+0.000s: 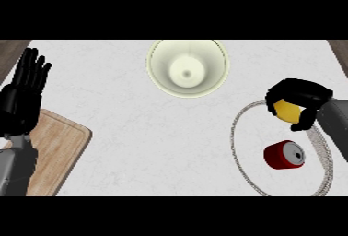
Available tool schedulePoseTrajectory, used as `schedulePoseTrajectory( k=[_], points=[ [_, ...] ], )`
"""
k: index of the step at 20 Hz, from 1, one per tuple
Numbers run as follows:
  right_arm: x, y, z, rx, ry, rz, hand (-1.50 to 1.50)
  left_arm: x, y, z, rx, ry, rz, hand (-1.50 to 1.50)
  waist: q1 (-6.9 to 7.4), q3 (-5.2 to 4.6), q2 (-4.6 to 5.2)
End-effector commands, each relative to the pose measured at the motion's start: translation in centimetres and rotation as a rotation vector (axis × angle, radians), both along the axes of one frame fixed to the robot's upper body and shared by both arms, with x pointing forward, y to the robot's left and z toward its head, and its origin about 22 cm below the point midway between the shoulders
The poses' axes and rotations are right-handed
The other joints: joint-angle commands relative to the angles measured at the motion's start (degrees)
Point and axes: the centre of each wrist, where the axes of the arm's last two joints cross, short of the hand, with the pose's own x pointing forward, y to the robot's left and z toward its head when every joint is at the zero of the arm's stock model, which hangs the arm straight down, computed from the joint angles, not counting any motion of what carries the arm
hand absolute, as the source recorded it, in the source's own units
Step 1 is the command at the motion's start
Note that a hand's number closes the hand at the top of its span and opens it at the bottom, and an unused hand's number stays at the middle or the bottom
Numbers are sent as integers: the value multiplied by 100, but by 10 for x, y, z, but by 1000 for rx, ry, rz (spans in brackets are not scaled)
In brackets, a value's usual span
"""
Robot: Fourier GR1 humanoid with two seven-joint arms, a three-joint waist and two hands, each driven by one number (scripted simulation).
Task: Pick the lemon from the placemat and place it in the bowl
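My right hand (299,96) is curled round the yellow lemon (286,110), which shows between its fingers and thumb, over the upper part of the round white placemat (245,152) at the right. The pale cream bowl (188,67) stands at the top middle of the counter, left of and slightly above that hand, and nothing lies in it. At the left edge my left hand (21,94) rests open with its fingers pointing up.
A red can (285,155) stands upright on the placemat, just below my right hand. A wooden cutting board (58,152) lies at the lower left beneath my left forearm. Dark wood strips edge the counter's top corners.
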Motion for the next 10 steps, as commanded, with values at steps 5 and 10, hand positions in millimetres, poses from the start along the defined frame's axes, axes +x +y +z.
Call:
schedulePoseTrajectory(
  k=[5,10],
  points=[
    [25,-57,107,-119,-192,-288,150,14,-26,22,10,-68,-103,0,612,52,321],
    [26,-74,151,-39,-319,-378,150,16,-33,17,-9,-42,-127,0,647,52,316]
  ],
)
